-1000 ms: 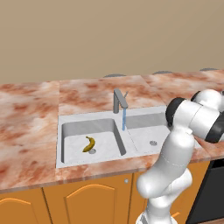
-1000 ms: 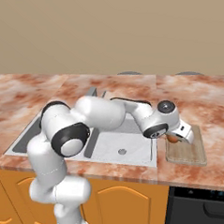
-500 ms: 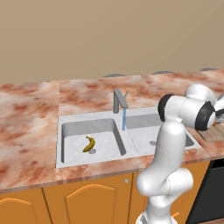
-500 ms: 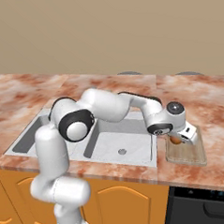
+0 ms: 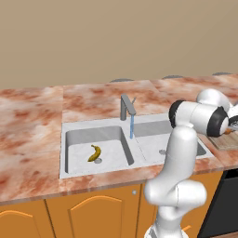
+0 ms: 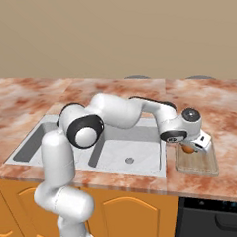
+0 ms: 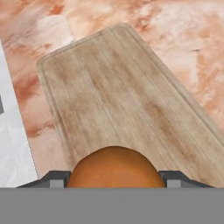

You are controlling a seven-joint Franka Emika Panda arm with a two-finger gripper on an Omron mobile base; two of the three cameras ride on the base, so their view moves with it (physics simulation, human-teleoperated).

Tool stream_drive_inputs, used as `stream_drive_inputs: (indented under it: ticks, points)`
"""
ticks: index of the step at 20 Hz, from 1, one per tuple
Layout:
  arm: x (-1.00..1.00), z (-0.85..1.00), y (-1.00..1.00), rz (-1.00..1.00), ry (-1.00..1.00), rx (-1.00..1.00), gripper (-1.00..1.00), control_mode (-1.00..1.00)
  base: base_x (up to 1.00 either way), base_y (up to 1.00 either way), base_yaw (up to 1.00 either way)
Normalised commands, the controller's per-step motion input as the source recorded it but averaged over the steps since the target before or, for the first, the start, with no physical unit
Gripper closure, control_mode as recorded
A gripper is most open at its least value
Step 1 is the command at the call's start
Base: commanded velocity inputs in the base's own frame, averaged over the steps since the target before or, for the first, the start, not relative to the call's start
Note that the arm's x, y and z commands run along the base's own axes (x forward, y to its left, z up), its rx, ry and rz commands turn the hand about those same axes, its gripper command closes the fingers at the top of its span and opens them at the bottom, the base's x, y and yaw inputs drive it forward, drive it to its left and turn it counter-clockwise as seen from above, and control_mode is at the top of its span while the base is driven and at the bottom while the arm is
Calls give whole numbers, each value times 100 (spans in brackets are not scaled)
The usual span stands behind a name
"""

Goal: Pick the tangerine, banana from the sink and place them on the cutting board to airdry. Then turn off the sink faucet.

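You've got the tangerine (image 7: 113,168) clamped in the gripper (image 6: 192,147) right over the cutting board (image 7: 127,100), not released yet. Banana (image 5: 95,153) sits in the sink (image 5: 74,139), faucet (image 5: 126,106) running.

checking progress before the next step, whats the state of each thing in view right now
tangerine: gripped between the pincer fingers, just above the cutting board
pincer: shut on the tangerine
cutting board: flat on the counter right of the sink, top bare
banana: lying in the left basin of the sink
sink faucet: on, water running into the sink
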Motion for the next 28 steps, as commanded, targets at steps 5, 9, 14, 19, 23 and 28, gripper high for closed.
stream_drive_inputs:
  ticks: [5, 9, 14, 19, 23, 28]
  points:
    - [13, -20, 0, 0, 3, 0, 100, -100, 0, 0, 0]
    - [11, -21, 0, 0, 3, 0, 100, -100, 0, 0, 0]
    - [12, -21, 0, 0, 3, 0, 100, -100, 0, 0, 0]
    - [12, -21, 0, 0, 4, 0, -100, -100, 0, 0, 0]
    - [12, -17, 0, 0, 4, 0, -100, -100, 0, 0, 0]
    - [4, -7, -2, 0, 1, 0, -100, -100, 0, 0, 0]
